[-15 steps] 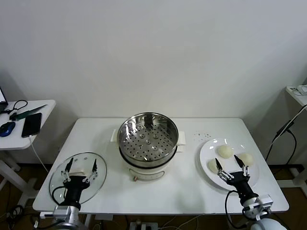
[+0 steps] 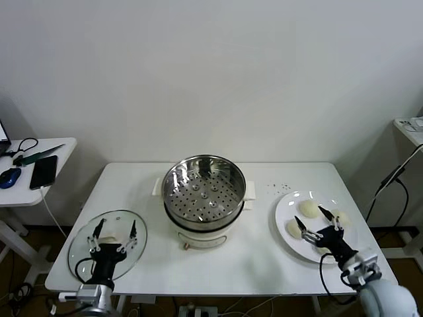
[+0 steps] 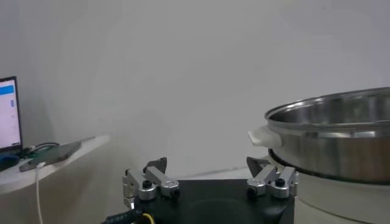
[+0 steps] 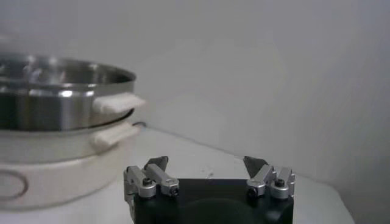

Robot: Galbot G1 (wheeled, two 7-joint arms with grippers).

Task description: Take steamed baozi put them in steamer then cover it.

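**Right claw shifted over the plate; both claws empty and wide**

Compared with half a second ago, I see my right claw (image 2: 320,222) has swung further toward the desk's right edge and turned, so its dark fingers now point over the middle of the flat white round plate (image 2: 285,208) rather than over its front part. My left claw (image 2: 114,232) has barely changed, sitting a touch nearer the desk's front edge than before.

The right claw's jaws are spread wide and hold nothing; they hang above the cream-white round steamed buns (image 2: 308,208) on the plate near the right edge of the white desk (image 2: 258,264). I can make out four buns, one partly hidden behind the fingers; whether the fingertips touch any of them I cannot tell. In the right wrist view the fingers (image 4: 155,173) stand far apart with only air between them.

The left claw is equally wide and empty, poised over the round transparent glass lid (image 2: 82,247) with its white handle, which lies flat at the desk's front left corner.

The round shiny stainless-steel steamer basket (image 2: 203,191) with its perforated floor sits on the white pot base at the desk's centre, uncovered and with no buns inside.
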